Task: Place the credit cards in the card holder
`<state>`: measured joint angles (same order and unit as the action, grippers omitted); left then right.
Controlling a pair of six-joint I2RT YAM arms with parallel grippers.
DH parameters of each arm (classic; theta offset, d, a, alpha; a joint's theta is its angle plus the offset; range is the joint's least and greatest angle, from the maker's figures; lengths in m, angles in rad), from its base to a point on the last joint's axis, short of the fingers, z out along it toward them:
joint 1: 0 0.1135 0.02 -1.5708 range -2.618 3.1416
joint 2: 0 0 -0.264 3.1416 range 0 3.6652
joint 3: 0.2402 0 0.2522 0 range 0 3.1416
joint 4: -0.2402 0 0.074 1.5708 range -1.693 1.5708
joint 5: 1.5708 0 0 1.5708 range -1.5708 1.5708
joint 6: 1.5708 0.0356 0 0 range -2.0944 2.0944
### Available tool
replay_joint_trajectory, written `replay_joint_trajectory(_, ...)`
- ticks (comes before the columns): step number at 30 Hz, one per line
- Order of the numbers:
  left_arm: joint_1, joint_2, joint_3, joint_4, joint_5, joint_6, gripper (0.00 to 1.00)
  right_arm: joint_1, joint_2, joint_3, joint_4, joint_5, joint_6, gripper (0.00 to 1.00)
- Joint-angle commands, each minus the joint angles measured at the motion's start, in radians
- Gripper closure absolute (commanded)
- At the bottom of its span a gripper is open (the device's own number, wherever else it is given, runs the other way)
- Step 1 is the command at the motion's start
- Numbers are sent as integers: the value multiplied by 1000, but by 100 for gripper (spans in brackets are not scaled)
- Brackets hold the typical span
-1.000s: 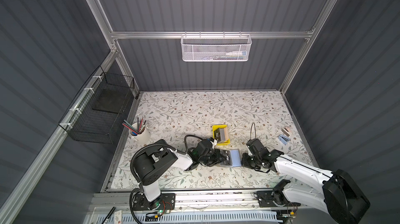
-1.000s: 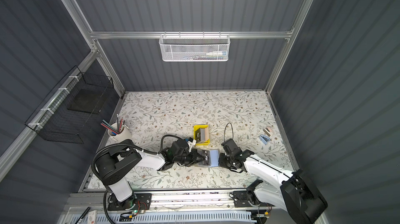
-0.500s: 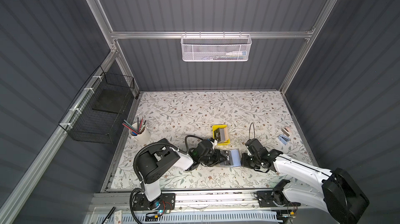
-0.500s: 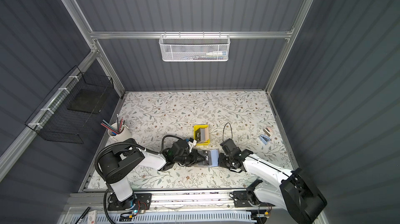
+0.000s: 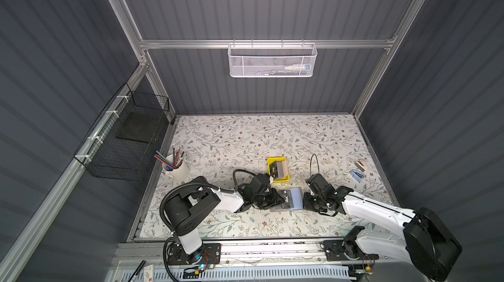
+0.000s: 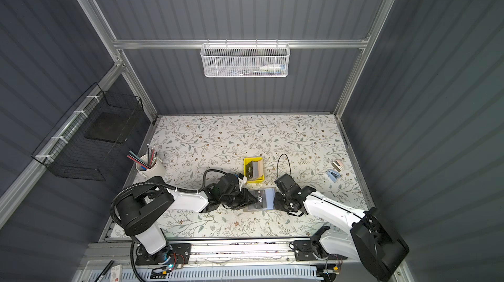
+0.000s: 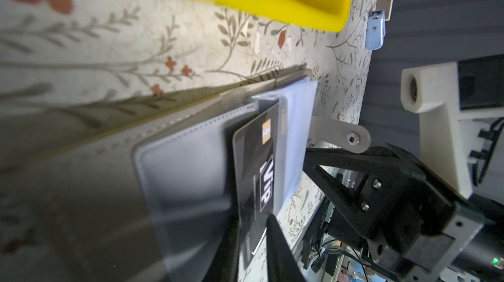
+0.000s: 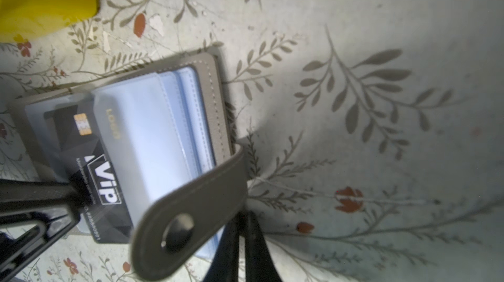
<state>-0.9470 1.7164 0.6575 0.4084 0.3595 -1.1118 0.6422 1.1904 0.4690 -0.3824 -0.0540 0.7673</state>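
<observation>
The grey card holder [image 5: 296,199] [image 6: 268,197] lies open on the table near the front, its bluish sleeves up. One black "VIP" credit card [image 7: 259,163] [image 8: 101,182] sits partly inside a sleeve. My left gripper [image 5: 276,199] [image 7: 252,228] is at the card's outer end, its jaws a little apart with the card's edge loose in the gap. My right gripper [image 5: 305,203] [image 8: 241,220] is shut on the holder's opposite edge, by the snap strap [image 8: 188,212]. More credit cards [image 5: 278,170], black and tan, lie in the yellow tray [image 5: 272,162].
A white cup of pencils [image 5: 176,170] stands at the left edge. A blue clip [image 5: 357,175] and a pink one [image 5: 362,164] lie at the right. A black wire basket [image 5: 128,141] hangs on the left wall. On the back wall hangs a white mesh basket [image 5: 271,61].
The left gripper's jaws have come slightly apart around the card. Both arms have barely shifted.
</observation>
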Motion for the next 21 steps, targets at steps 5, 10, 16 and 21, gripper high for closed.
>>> replay_joint_trajectory(5,3,-17,52,-211,-63,69,81,13,44,-20,-65,36,9,91)
replay_joint_trajectory(10,2,14,60,-161,-42,49,82,17,43,-20,-68,37,9,92)
replay_joint_trajectory(16,2,41,75,-117,-37,39,81,19,42,-21,-65,36,9,92)
replay_joint_trajectory(21,-1,66,68,-32,14,4,81,18,38,-25,-65,37,10,92)
